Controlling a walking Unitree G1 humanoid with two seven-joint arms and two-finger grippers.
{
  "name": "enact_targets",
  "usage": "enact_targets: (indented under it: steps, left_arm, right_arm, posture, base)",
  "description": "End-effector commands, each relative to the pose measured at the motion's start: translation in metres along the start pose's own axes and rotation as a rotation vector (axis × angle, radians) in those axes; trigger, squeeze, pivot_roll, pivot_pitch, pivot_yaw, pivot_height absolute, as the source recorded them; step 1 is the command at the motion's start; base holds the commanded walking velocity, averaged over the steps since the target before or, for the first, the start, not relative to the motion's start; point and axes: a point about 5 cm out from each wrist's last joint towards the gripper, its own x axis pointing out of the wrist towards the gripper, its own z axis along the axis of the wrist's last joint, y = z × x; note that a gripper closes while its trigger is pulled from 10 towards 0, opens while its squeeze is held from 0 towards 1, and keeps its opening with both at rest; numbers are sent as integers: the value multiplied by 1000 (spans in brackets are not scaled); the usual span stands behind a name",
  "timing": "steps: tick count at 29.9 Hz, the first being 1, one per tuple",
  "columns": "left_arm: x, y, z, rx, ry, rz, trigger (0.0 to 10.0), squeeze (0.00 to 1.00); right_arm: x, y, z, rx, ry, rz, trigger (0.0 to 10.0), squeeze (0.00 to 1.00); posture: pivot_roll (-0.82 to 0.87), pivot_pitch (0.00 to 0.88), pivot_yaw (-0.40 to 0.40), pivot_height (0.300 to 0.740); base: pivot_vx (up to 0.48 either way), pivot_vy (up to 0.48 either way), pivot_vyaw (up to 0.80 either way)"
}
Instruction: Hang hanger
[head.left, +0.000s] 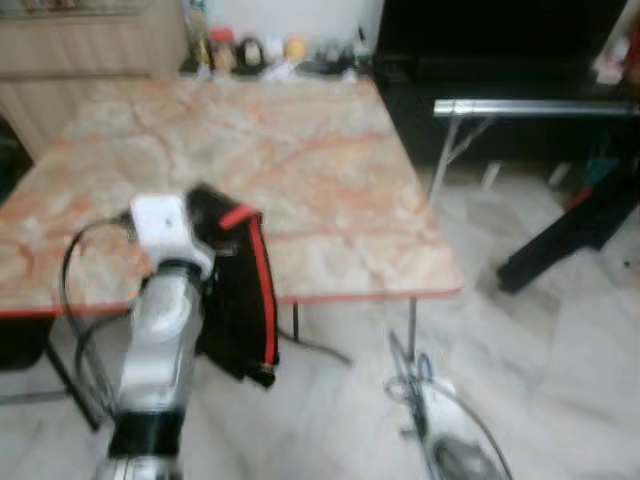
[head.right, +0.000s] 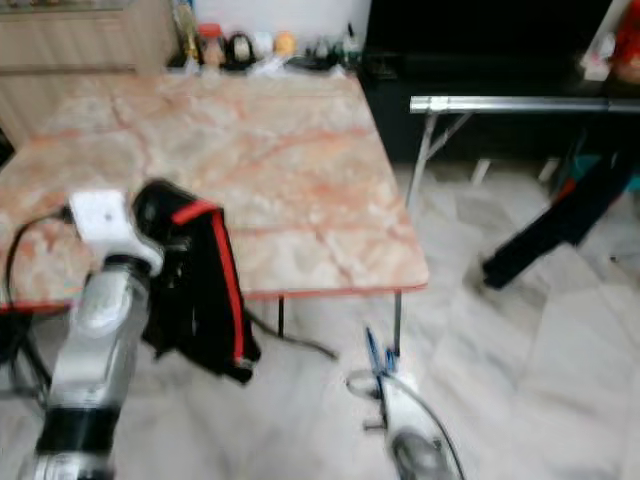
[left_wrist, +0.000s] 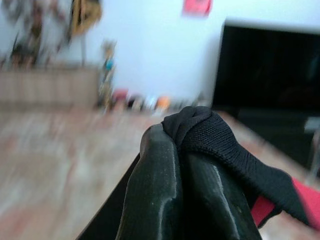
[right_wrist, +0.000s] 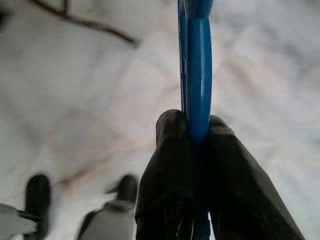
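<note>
A table (head.left: 300, 170) with a pink marble top and thin metal legs stands on a pale tiled floor (head.left: 560, 380). Small bottles and jars (head.left: 250, 50) stand along its far edge. Behind it are a white wall (left_wrist: 150, 45), a wooden cabinet (head.left: 70, 40) and a dark cabinet (head.left: 500, 50).

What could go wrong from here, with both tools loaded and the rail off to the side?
1. The left tool pinches only a bunched edge of the black garment; most of it dangles below the marble table edge and could slip or snag there.
2. The right tool holds the blue hanger by a thin bar, so it may twist in the grip.
3. The metal rail sits far to the robot's right; the views are blurred, so aiming the hanger may be off.
</note>
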Motion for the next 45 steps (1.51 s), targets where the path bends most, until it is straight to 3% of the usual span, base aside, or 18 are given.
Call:
enact_targets:
  steps: [1, 7, 14, 16, 20, 24, 27, 29, 31, 32, 33, 34, 35, 36, 37, 38, 42, 45]
  left_arm:
    - [21, 10, 30, 67, -96, 3, 10000, 0]
    - [69, 15, 64, 67, -166, -9, 10000, 0]
    - [97, 28, 90, 76, -196, 7, 10000, 0]
    - [110, 34, 114, 29, -246, 23, 10000, 0]
    - [116, 34, 131, 82, -277, 24, 10000, 0]
    - [117, 40, 127, 114, -263, 35, 10000, 0]
    - [110, 46, 100, 116, -200, 43, 10000, 0]
    - [97, 46, 67, 62, -124, 6, 10000, 0]
    - [84, 45, 46, 78, -90, -21, 10000, 0]
    - [65, 41, 24, 54, -48, -40, 10000, 0]
    - [65, 41, 24, 54, -48, -40, 10000, 0]
    - [43, 37, 4, 18, 2, -49, 10000, 0]
    - [43, 37, 4, 18, 2, -49, 10000, 0]
    - [34, 35, -2, 16, 20, -52, 10000, 0]
    - [7, 32, -15, -39, 69, -43, 10000, 0]
    - [-6, 31, -19, -42, 89, -47, 10000, 0]
    - [-44, 30, -24, -52, 160, -42, 10000, 0]
    - [-59, 24, -20, -49, 178, -83, 10000, 0]
  right_arm:
    - [1, 12, 7, 16, -22, 28, 10000, 0]
    - [1, 12, 7, 7, -18, 32, 10000, 0]
    - [1, 13, 8, 23, -24, 40, 10000, 0]
    - [1, 13, 7, 14, -19, 42, 10000, 0]
    - [1, 12, 7, 17, -19, 38, 10000, 0]
    - [1, 12, 6, 17, -17, 38, 10000, 0]
    - [1, 12, 6, 13, -16, 39, 10000, 0]
    - [1, 12, 5, 9, -14, 42, 10000, 0]
    - [1, 12, 5, 9, -13, 43, 10000, 0]
    - [1, 12, 4, 6, -11, 43, 10000, 0]
    - [1, 12, 4, 6, -11, 43, 10000, 0]
    - [1, 11, 3, 2, -8, 44, 10000, 0]
    - [1, 11, 3, 2, -8, 44, 10000, 0]
    - [1, 11, 3, 1, -6, 43, 10000, 0]
    - [1, 10, 2, -8, -4, 44, 10000, 0]
    - [1, 10, 2, -10, -3, 44, 10000, 0]
    - [0, 9, 1, -13, -2, 41, 10000, 0]
    - [0, 9, 0, -10, -2, 39, 10000, 0]
  posture:
    - [84, 0, -65, 740]
    - [102, 0, -68, 740]
    - [100, 0, -60, 740]
    - [94, 0, -59, 740]
    - [98, 0, -60, 740]
    - [101, 0, -59, 740]
    - [100, 0, -60, 740]
    - [95, 0, -57, 740]
    - [94, 0, -58, 740]
    - [97, 0, -60, 740]
    - [97, 0, -60, 740]
    - [97, 0, -60, 740]
    - [97, 0, -60, 740]
    - [98, 0, -62, 740]
    - [98, 0, -59, 740]
    - [95, 0, -59, 740]
    - [101, 0, -54, 740]
    - [101, 0, -50, 740]
  base:
    - [311, 0, 0]
    - [309, 0, 0]
    - [310, 0, 0]
    - [315, 0, 0]
    - [315, 0, 0]
    - [311, 0, 0]
    - [301, 0, 0]
    - [0, 0, 0]
    - [0, 0, 0]
    - [0, 0, 0]
    - [0, 0, 0]
    - [0, 0, 0]
    - [0, 0, 0]
    - [0, 0, 0]
    - [0, 0, 0]
    - [0, 0, 0]
    - [0, 0, 0]
    - [0, 0, 0]
